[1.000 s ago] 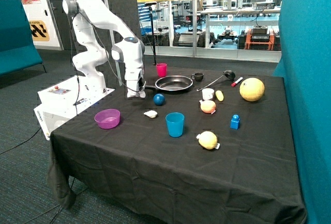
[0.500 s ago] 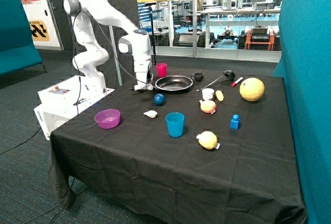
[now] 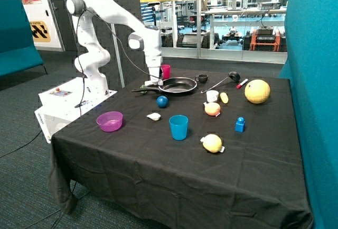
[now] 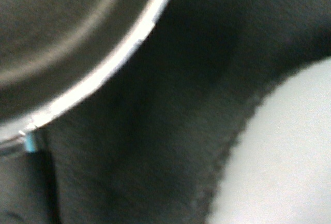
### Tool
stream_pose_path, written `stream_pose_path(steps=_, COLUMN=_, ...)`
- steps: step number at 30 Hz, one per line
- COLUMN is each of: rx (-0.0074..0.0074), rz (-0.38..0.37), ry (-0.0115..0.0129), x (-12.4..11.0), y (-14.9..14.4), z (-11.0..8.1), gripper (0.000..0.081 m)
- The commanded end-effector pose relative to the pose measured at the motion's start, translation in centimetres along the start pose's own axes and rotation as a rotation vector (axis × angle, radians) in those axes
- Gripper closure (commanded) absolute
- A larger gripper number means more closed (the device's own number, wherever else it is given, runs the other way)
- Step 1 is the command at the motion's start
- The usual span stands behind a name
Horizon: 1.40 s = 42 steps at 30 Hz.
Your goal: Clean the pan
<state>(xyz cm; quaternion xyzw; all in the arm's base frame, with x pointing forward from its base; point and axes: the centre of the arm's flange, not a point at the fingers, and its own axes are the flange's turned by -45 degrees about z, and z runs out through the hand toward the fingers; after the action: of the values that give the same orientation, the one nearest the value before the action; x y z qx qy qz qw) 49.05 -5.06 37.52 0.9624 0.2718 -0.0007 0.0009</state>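
The table, draped in a matte black cloth [image 3: 174, 186] that hangs in soft folds over the near edge, serves as a broad display surface, with items spread well apart, probably so that each can be reached without knocking another. The white, glossy, jointed robot arm [image 3: 113, 15] rises from its base at the far left and bends down so that its gripper [image 3: 153, 82] sits low over the cloth just beside the left edge of the round, shallow black frying pan [image 3: 178, 85], roughly where the long thin black handle [image 3: 143, 89] meets the bowl; that looks like positioning for a hold on the handle, though I cannot tell whether the hand is wide, narrow or gripping anything. The pan itself lies flat at the far middle of the table, its bright metal rim [image 4: 111, 61] curving sharply against the woven, slightly fuzzy cloth in the wrist view, its dark inside smooth and dull. Cleaning does not appear to have begun, and no cloth or sponge is visible near it. To the right sits a large, round, pale yellow melon-like ball [image 3: 257, 91], rough-skinned. Nearer are a translucent purple plastic bowl [image 3: 110, 120] on the left and a smooth blue plastic cup [image 3: 178, 127] standing upright in the middle. Smallest, a glossy dark blue ball [image 3: 162, 101] rests just near of the pan.
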Motion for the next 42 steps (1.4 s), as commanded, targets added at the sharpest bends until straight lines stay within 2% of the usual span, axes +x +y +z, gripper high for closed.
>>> stream_pose_path(steps=1, rx=0.0014, rz=-0.044, ry=0.0019, x=2.1, y=-2.5, z=-0.3, gripper=0.0808)
stream_pose_path(steps=22, rx=0.0013, rz=-0.141, ry=0.0020, x=5.7, y=-8.1, z=0.2, gripper=0.0808)
stream_pose_path(steps=42, rx=0.0012, rz=-0.208, ry=0.0020, x=10.0, y=-11.8, z=1.3, gripper=0.0808)
